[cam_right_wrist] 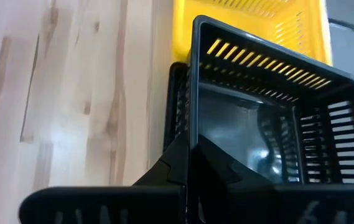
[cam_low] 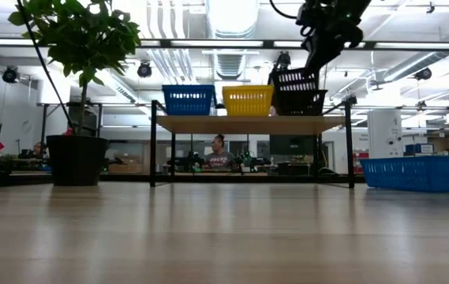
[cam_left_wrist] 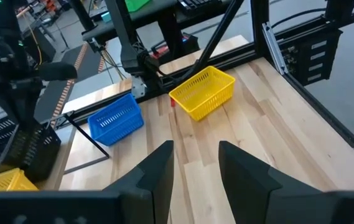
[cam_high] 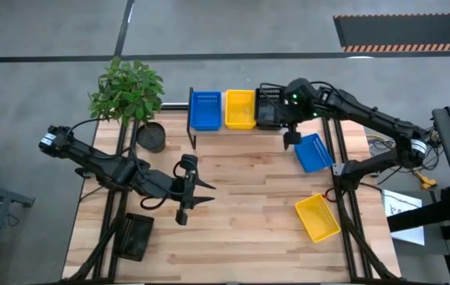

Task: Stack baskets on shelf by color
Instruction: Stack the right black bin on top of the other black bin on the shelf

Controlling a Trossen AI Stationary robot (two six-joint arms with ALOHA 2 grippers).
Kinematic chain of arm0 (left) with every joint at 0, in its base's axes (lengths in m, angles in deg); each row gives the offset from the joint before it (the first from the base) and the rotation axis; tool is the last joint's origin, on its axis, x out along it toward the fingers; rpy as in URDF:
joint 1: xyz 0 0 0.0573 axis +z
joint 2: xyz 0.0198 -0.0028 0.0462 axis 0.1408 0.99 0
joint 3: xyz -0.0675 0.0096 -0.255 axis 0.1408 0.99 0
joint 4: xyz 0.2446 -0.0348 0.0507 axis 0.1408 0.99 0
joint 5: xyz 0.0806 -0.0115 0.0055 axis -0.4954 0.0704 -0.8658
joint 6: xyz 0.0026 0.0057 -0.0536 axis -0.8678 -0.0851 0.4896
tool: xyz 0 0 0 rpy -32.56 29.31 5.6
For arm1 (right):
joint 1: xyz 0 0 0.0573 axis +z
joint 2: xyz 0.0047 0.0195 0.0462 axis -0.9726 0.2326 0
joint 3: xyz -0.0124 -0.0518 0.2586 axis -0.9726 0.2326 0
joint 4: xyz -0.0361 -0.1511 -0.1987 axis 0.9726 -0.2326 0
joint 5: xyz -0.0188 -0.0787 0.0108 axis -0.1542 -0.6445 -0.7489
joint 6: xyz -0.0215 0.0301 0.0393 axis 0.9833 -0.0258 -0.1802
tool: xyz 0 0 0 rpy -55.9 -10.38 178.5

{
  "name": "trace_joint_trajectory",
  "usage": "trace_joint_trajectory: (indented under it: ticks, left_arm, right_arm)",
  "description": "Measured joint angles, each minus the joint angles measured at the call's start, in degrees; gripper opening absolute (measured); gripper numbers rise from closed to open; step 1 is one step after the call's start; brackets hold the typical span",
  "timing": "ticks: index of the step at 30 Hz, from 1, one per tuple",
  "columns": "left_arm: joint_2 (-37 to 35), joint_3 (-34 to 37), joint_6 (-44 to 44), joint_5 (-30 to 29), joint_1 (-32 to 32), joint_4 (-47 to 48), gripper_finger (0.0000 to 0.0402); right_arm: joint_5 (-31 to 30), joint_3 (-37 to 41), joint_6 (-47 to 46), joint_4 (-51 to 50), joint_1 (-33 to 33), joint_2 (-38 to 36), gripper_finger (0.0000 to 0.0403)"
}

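Note:
On the shelf (cam_low: 248, 124) stand a blue basket (cam_high: 206, 109), a yellow basket (cam_high: 240, 108) and a black basket (cam_low: 301, 103), side by side on their bases. My right gripper (cam_right_wrist: 190, 152) is shut on a second black basket (cam_low: 295, 79), which is tilted just above the shelf's black one. My left gripper (cam_high: 201, 188) is open and empty over the table's middle left. On the tabletop lie a blue basket (cam_high: 313, 152), a yellow basket (cam_high: 317, 216) and a black basket (cam_high: 134, 236). My right gripper pinches one wall of the upper black basket at its rim (cam_right_wrist: 193, 93), one finger inside (cam_right_wrist: 217, 163) and one outside. The fingers come slanting down from the table's right side. The basket sits tilted over the lower black basket (cam_right_wrist: 175, 99); whether the two touch I cannot tell.
A potted plant (cam_high: 152, 136) stands at the shelf's left end. The loose blue basket (cam_left_wrist: 116, 119) and the loose yellow basket (cam_left_wrist: 203, 92) lie near the table's right edge, beside the right arm's frame. Bare wood lies between my left gripper (cam_left_wrist: 195, 168) and these.

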Motion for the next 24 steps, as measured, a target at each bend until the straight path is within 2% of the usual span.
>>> trace_joint_trajectory:
  ticks: [5,14,21,24]
  left_arm:
    - [0.0,0.06,0.0,0.01,0.0,0.0,0.0111]
    - [0.0,0.2,0.13,-0.01,0.0,0.0,0.0111]
    - [0.0,0.38,0.44,0.01,-0.04,0.0,0.0111]
    - [0.0,1.0,0.44,0.0,-0.04,-0.06,0.0111]
  right_arm:
    - [-0.01,0.03,-2.86,0.82,0.0,0.04,0.0008]
    - [-0.03,0.6,-0.66,-0.03,0.0,0.04,0.0011]
    - [-0.25,0.75,0.61,-0.1,0.0,0.04,0.0042]
    - [-3.18,0.77,0.61,-0.19,0.02,0.04,0.0063]
